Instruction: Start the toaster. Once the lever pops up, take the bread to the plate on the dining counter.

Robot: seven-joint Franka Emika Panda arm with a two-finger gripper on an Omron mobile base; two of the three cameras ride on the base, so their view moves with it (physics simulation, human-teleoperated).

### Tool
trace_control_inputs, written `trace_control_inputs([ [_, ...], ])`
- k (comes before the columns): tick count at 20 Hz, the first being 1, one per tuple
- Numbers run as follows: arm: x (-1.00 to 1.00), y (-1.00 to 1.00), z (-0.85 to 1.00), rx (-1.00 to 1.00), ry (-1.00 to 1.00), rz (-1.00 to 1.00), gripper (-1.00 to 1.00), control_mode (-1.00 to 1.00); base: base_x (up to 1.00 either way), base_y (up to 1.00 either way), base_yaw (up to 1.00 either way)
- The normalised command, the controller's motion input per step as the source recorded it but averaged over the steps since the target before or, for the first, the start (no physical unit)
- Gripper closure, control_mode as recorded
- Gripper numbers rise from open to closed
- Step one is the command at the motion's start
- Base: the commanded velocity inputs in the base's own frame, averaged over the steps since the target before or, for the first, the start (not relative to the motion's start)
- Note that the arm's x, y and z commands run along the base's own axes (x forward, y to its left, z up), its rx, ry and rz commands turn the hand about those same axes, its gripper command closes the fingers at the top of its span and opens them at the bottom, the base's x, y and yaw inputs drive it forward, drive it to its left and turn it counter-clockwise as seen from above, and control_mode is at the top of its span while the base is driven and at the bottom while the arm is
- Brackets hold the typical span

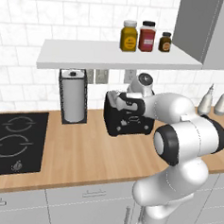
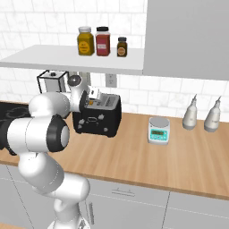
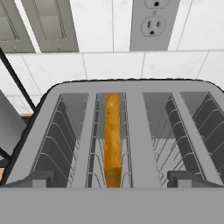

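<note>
The black toaster (image 1: 128,123) (image 2: 96,120) stands on the wood counter against the tiled wall. My gripper (image 1: 120,103) (image 2: 95,99) hovers just over its top, open and holding nothing. Looking down in the hand view, the toaster's grey top (image 3: 131,87) shows its wire-lined slots. The bread (image 3: 112,135) stands edge-up in the left-of-centre slot, golden-brown crust toward me. The plate and the dining counter are out of view.
A black-framed paper-towel holder (image 1: 73,98) (image 2: 52,80) stands left of the toaster, with a black cooktop (image 1: 15,140) beyond it. A shelf (image 1: 113,56) with three jars hangs close overhead. A small scale (image 2: 159,129) and two bottles (image 2: 190,114) stand to the right.
</note>
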Motion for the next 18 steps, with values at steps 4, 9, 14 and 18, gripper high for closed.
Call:
trace_control_inputs([
  [4,0.0,0.0,0.0,0.0,0.0,0.0,-1.0,-1.0,0.0,0.0,0.0],
  [9,0.0,0.0,0.0,0.0,0.0,0.0,-1.0,-1.0,0.0,0.0,0.0],
  [14,0.0,0.0,0.0,0.0,0.0,0.0,-1.0,-1.0,0.0,0.0,0.0],
  [18,0.0,0.0,0.0,0.0,0.0,0.0,-1.0,-1.0,0.0,0.0,0.0],
])
